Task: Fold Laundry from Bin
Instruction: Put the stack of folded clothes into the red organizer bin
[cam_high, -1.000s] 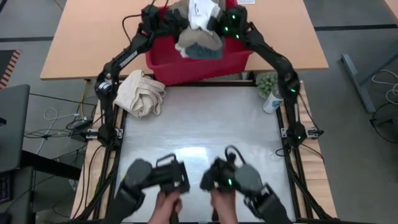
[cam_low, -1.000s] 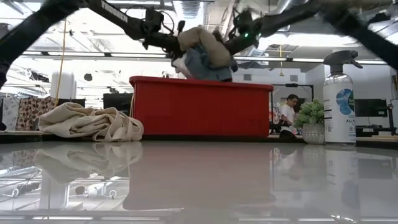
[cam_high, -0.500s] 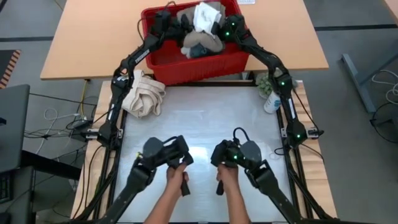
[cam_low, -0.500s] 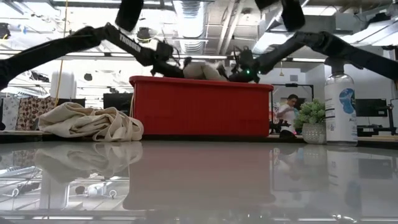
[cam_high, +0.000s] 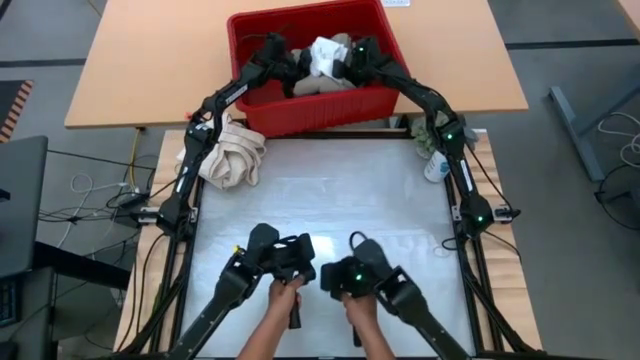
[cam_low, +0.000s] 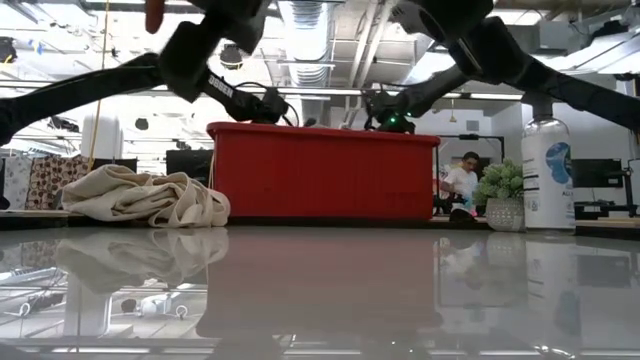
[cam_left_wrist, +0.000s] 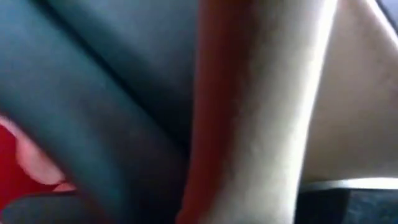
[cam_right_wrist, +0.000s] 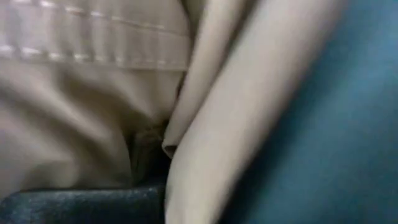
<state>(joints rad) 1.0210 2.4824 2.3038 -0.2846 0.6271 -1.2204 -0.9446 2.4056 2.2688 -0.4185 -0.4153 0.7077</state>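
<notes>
Both arms have lowered the laundry into the bin; crumpled heap; fingers' state unclear.

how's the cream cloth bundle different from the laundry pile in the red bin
The cream cloth bundle lies on the table beside the bin; the laundry sits inside it. The bundle is one cream colour; the laundry mixes white and tan pieces. Both arms reach into the laundry, none touches the bundle. Both are soft, crumpled and unfolded.

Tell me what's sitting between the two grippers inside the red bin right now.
In the high view, the laundry fills the gap between the left gripper and right gripper inside the red bin: a white cloth on top, tan fabric beneath.
</notes>
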